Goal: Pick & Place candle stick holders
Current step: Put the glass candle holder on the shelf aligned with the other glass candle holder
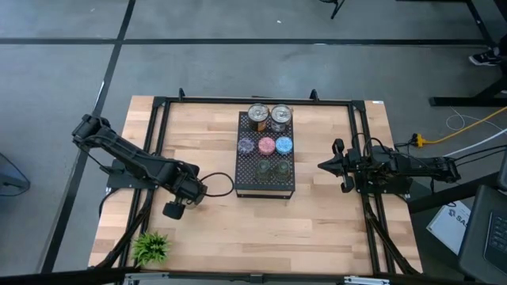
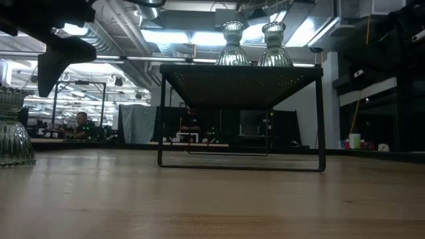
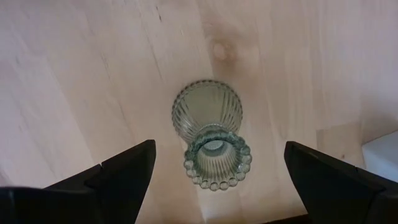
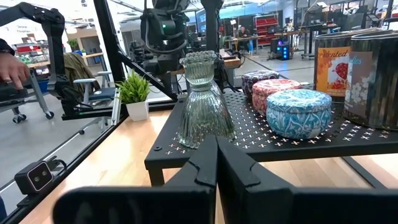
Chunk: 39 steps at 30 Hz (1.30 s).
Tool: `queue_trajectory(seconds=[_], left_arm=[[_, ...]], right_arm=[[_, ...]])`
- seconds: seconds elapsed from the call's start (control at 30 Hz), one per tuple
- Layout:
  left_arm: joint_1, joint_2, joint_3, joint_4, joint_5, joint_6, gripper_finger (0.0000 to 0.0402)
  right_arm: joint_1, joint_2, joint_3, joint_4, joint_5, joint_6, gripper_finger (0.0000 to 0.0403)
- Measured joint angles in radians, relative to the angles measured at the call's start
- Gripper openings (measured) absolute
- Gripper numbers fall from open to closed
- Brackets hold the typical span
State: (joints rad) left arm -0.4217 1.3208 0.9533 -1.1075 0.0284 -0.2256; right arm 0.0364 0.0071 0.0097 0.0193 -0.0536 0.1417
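The left gripper (image 3: pixel 214 180) hangs over a ribbed, pale-green glass candle stick holder (image 3: pixel 209 134) standing on the wooden tabletop (image 3: pixel 93 74) left of the black perforated metal tray (image 1: pixel 265 162) — fingers spread wide on either side, touching nothing. The right gripper (image 4: pixel 216 158) waits at the tray's right side, clenched and empty. On the tray stand two more ribbed glass holders (image 1: pixel 271 169), round pink (image 1: pixel 267 145) and blue tins (image 1: pixel 283 144), and two taller metal tins (image 1: pixel 269 115) — a small green plant (image 1: pixel 151 247) sits at the tabletop's near-left corner.
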Motion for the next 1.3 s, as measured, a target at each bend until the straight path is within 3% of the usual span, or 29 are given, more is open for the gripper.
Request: queue_trajectory(seconds=[0.57,1.03,1.3], left_arm=[[-0.003,-0.001,-0.119,0.071,0.0,0.0,0.0352],[0.006,-0.001,-0.127,0.094,0.001,-0.046,0.0351],[0.006,-0.001,-0.105,0.088,0.009,-0.052,0.0314]], right_arm=[[0.0,0.0,0.0,0.0,0.0,0.0,0.0005],[0.0,0.0,0.0,0.0,0.0,0.0,0.0005],[0.0,0.0,0.0,0.0,0.0,0.0,0.0005]])
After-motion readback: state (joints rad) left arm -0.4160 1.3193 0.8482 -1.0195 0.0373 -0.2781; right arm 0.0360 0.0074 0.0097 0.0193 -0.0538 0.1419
